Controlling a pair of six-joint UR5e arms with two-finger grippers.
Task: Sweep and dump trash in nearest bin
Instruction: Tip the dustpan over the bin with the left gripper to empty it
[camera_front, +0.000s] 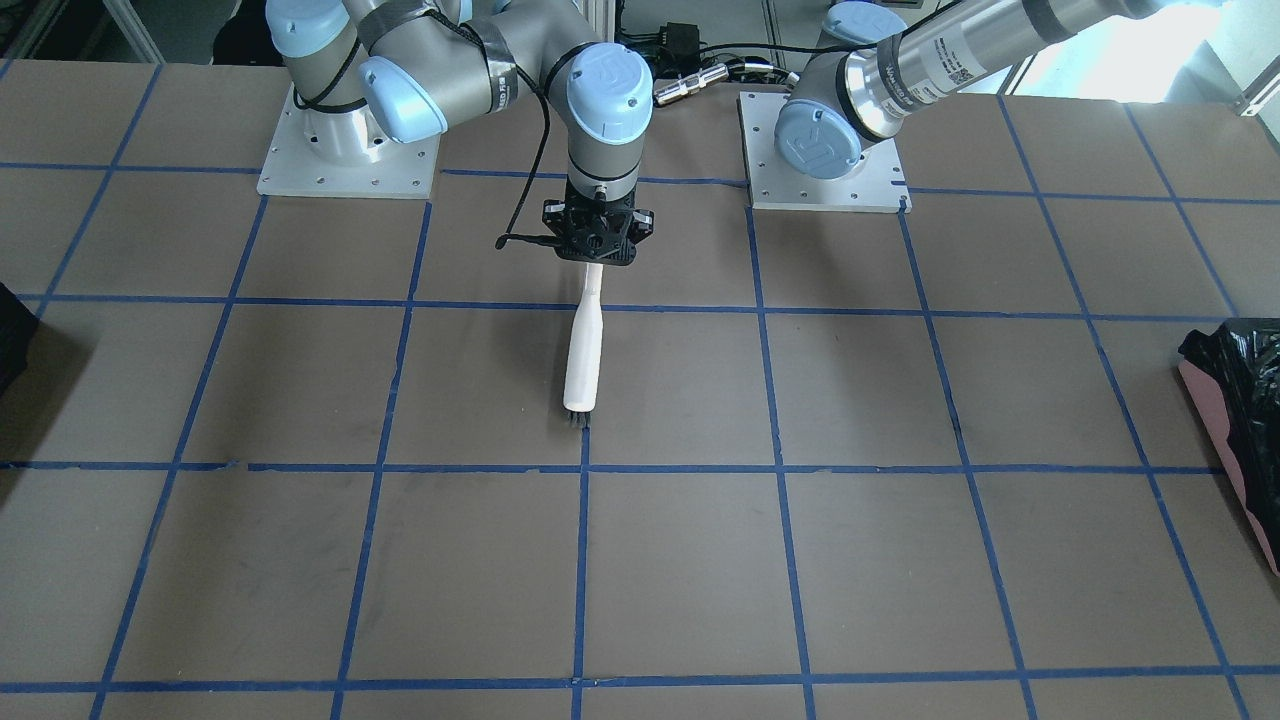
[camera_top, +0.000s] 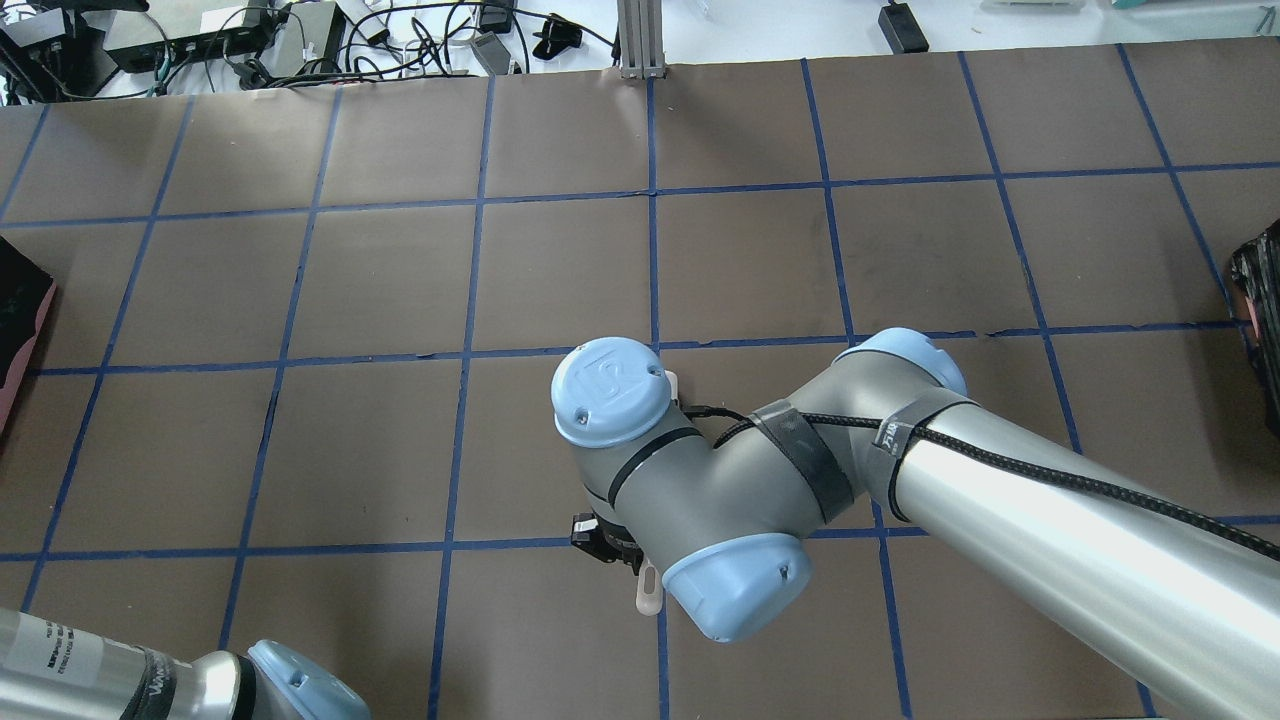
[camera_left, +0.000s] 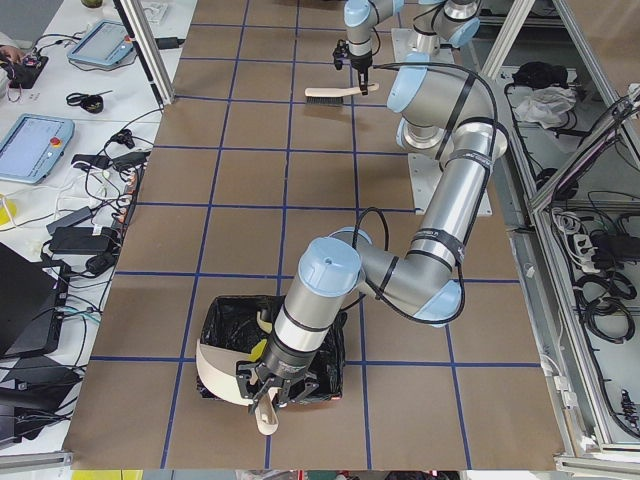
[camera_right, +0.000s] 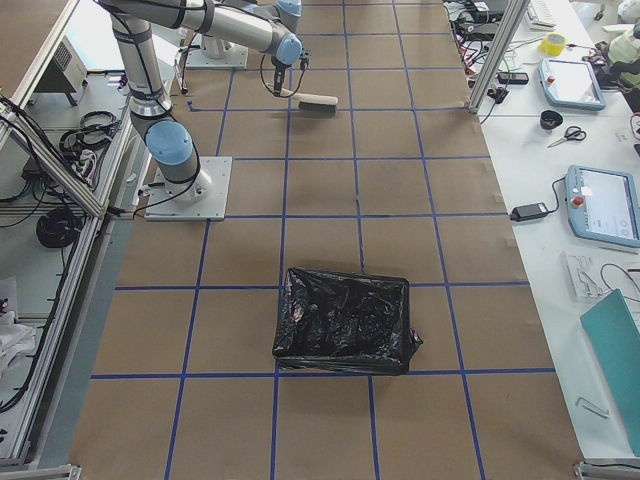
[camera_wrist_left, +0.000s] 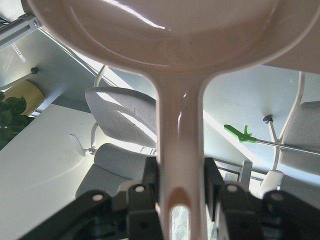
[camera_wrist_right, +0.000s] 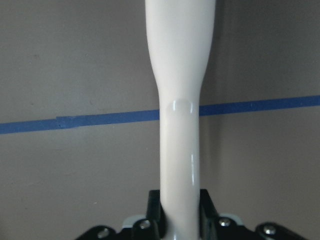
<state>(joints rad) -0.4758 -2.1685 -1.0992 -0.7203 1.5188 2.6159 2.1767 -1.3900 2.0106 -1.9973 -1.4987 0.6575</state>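
salmon-pink bin lined with a crinkled black bag (camera_front: 1245, 385): cut off by the edge in the front-facing view; partly hidden by the left arm (camera_left: 320, 290) in the left side view.
white plastic brush (camera_top: 650, 597): mostly hidden under the right arm (camera_top: 900, 470) in the overhead view.
white plastic dustpan (camera_wrist_left: 170, 30): scoop cut off at the top in the left wrist view.
trash (camera_left: 258, 350): only a yellow bit is seen, too small to be told apart.

Brown table (camera_front: 900, 570), blue tape grid (camera_front: 700, 467), white side bench (camera_right: 530, 170), grey chairs (camera_wrist_left: 120, 112), daylight

The brush (camera_front: 582, 350) is at the middle of the bench (camera_front: 900, 560), and the dustpan (camera_left: 222, 375) is over the bin (camera_left: 215, 318) at its left end.
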